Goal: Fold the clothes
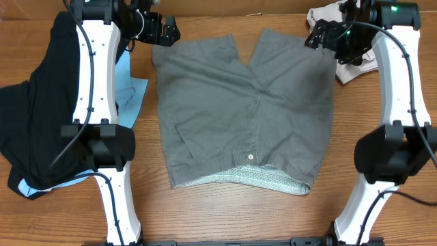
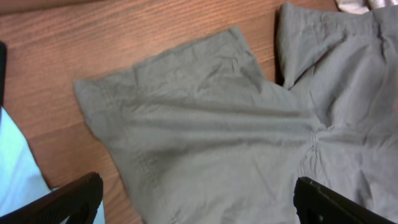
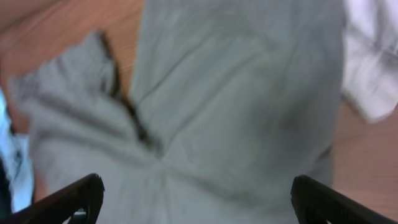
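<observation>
Grey shorts (image 1: 246, 113) flat mid-table, waistband at 6 o'clock, leg hems at 12. Your left gripper (image 1: 162, 31) over 11 o'clock hem, right gripper (image 1: 319, 35) over 1 o'clock hem; both spread wide, holding nothing. Risk: your right pinch snags white cloth (image 1: 355, 65) beside hem; uneven grips skew fold.

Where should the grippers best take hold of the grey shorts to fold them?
Probably at the leg hems, near their outer corners: left gripper on the left hem, right gripper on the right hem, coming down from above. The grey shorts lie flat on the table, legs away from the robot, so these free edges should lift.
</observation>
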Robot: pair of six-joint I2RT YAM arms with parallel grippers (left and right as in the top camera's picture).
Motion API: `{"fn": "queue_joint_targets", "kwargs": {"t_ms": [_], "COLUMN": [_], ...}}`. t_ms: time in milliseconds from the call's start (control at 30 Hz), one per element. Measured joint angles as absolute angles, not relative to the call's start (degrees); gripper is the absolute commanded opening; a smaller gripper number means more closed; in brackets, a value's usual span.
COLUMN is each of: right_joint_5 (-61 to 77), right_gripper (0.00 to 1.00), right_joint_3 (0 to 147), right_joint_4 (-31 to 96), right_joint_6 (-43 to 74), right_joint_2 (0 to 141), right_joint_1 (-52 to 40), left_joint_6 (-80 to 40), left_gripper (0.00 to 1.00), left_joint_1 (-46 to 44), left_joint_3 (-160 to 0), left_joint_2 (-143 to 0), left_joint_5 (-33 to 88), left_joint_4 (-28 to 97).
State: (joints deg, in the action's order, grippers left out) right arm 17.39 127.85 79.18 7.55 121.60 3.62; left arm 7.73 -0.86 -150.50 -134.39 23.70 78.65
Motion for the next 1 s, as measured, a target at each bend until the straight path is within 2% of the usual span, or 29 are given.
{"fn": "queue_joint_targets", "kwargs": {"t_ms": [200,433,567,733,833,867,1000], "right_joint_5": [18.0,17.3,16.8,12.9,7.7,6.1,2.6], "right_gripper": [1.00,0.99,0.98,1.00,1.00,1.00,1.00], "right_joint_3": [127.9,127.8,125.9,115.2,105.3,102.1,89.5], "right_joint_4": [87.4,96.9,97.1,97.0,96.5,96.1,89.2], "right_joint_6": [8.5,11.2,12.7,18.2,24.4,26.7,35.2], "right_joint_2": [114.7,106.7,101.3,94.1,91.0,90.1,86.2], "right_joint_1": [-1.7,-3.5,-5.1,-9.8,-12.7,-13.5,-17.3], "left_joint_6": [7.7,7.7,7.7,7.8,7.4,7.0,4.7], "left_gripper": [1.00,1.00,1.00,0.92,0.93,0.97,0.96], "left_joint_1": [0.0,0.1,0.1,0.1,0.1,0.1,-0.3], "left_joint_3": [-151.1,-152.0,-153.0,-153.2,-152.2,-151.4,-147.0], "left_joint_2": [-132.4,-123.9,-120.3,-120.3,-121.1,-121.2,-121.4], "left_joint_5": [23.7,22.5,22.2,21.3,20.6,20.5,20.0], "left_joint_4": [82.2,85.8,89.1,95.2,96.5,96.4,96.6]}}
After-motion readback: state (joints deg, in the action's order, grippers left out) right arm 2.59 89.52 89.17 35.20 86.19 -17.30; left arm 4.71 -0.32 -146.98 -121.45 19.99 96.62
